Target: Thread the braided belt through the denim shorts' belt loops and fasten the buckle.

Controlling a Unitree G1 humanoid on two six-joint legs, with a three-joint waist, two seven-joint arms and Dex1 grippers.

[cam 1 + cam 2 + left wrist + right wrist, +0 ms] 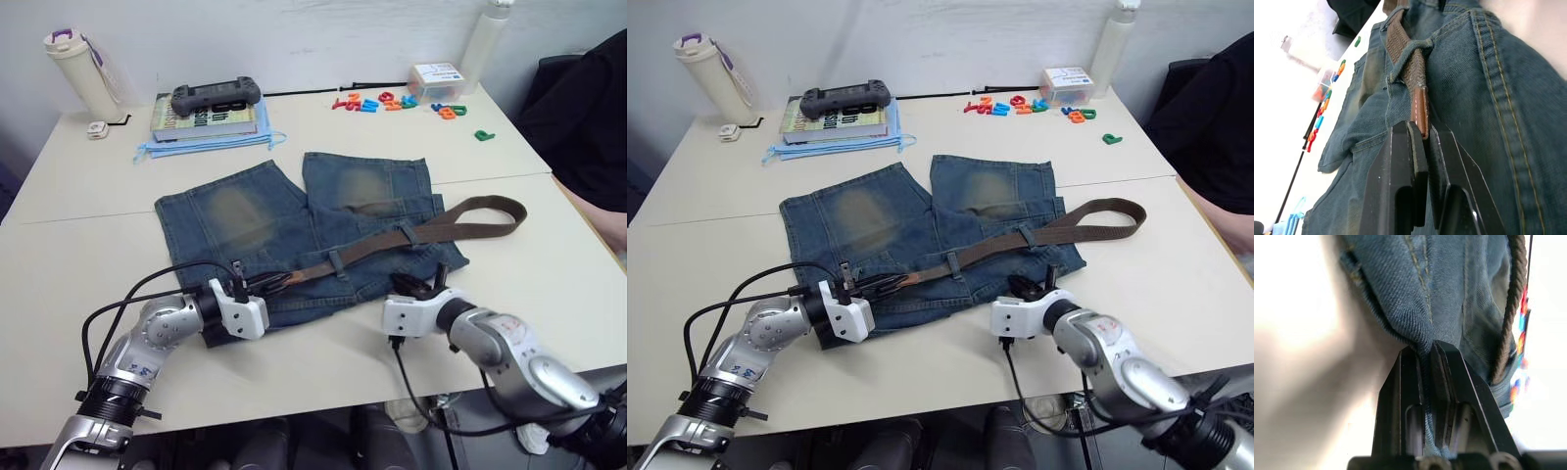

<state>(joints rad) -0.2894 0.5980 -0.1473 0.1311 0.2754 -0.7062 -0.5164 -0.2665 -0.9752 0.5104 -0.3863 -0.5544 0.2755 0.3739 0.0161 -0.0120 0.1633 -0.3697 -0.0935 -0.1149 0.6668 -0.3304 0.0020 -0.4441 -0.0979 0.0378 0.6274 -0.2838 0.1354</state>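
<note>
Upper left of the head view: white tumbler on the tabletop, then a game controller on a book over a blue face mask. Lower left: left gripper, fingers nearly closed, pinching the tan leather end of the braided belt; wrist view confirms the tan tip clamped between the fingers. Centre frame: denim shorts flat on the tabletop, waistband toward the robot, legs toward the far wall. Belt runs diagonally from the left gripper up and right along the waistband, passing under at least two belt loops, then curls into a loop lying on the tabletop right of the shorts. Buckle: can't make it out. Lower centre-right: right gripper, fingers closed on the waistband edge; wrist view shows denim bunched between them. Upper right: coloured plastic letters, small clear box, white bottle. Far right edge: a person in dark clothing.
</note>
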